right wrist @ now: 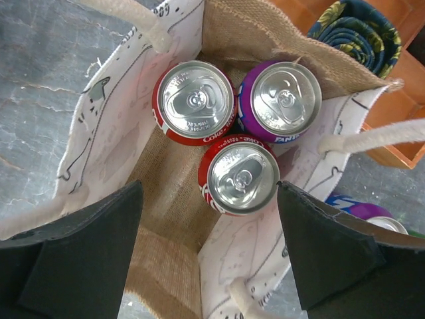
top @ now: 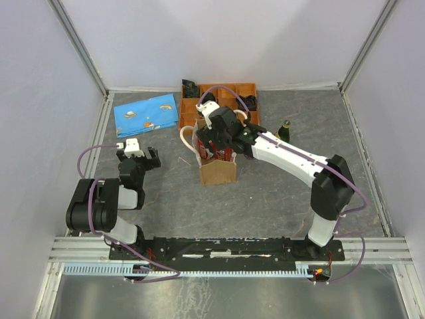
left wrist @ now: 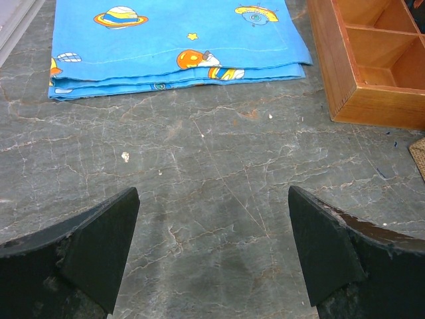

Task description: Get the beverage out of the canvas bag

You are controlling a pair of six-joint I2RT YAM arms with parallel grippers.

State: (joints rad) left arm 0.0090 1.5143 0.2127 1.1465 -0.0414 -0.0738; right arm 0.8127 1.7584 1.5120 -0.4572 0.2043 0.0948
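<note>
Two fingers (right wrist: 99,252) of the right gripper (right wrist: 209,212) stand wide apart, nothing between the pads, nothing touched. Gripper points down at a slant over the mouth of the bag (right wrist: 259,33).

Bag contents, wrist view: three cans, upright, tops silver, tabs unopened.
- red can (right wrist: 194,100): far left of the bag, against the wall.
- purple can (right wrist: 280,98): far right, touching the red one.
- second red can (right wrist: 241,178): nearest, directly between the fingers and below them, touching both others.

Whether the fingertips are inside the bag rim cannot be told.

Bag: tan burlap, upright on the table (top: 279,199), white printed lining, mouth spread open. Cream rope handles (right wrist: 149,26) fall outward on either side. From the top camera it stands just in front of the orange tray (top: 246,90), the right arm reaching across it from the right.

Left gripper (left wrist: 212,199): jaws wide, empty, low over bare table, well to the left of the bag.

Around: folded blue cloth (top: 146,111) left of the tray; dark bottle (top: 286,129) upright to the right of the bag.
</note>
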